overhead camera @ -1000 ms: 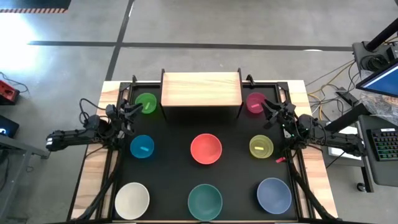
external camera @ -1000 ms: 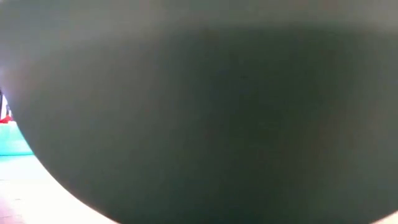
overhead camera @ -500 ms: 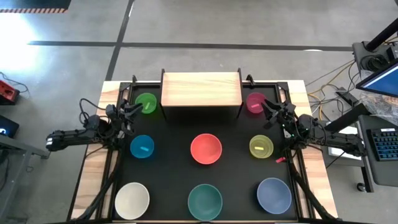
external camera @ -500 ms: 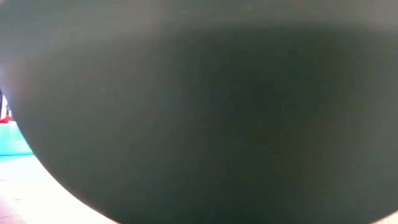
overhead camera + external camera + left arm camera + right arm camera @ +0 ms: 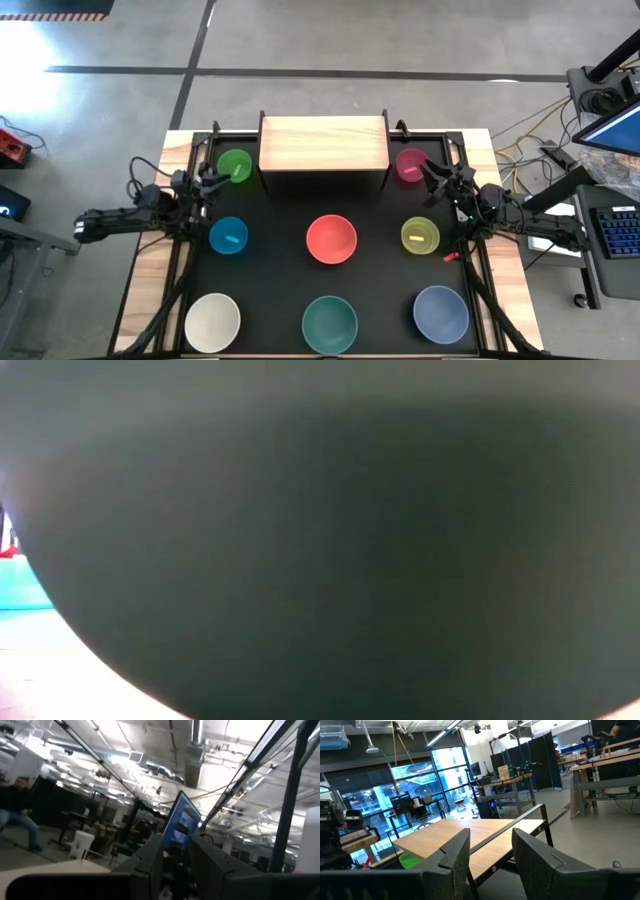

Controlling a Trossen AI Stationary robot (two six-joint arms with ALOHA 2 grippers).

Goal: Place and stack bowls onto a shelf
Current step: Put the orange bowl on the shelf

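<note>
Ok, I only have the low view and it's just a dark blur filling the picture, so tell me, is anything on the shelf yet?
Observer: No. From above, the shelf has a bare wooden top; no bowl is on it.
Operator: Where are the bowls, then?
Observer: All eight sit singly on the black tabletop, none stacked. The red bowl is in the middle, in front of the shelf.
Operator: And the arms?
Observer: The left gripper is beside the green bowl, the right gripper beside the pink bowl. Neither holds anything.
Operator: Jaws open?
Observer: Yes, each wrist view shows a gap between its fingers.
</note>
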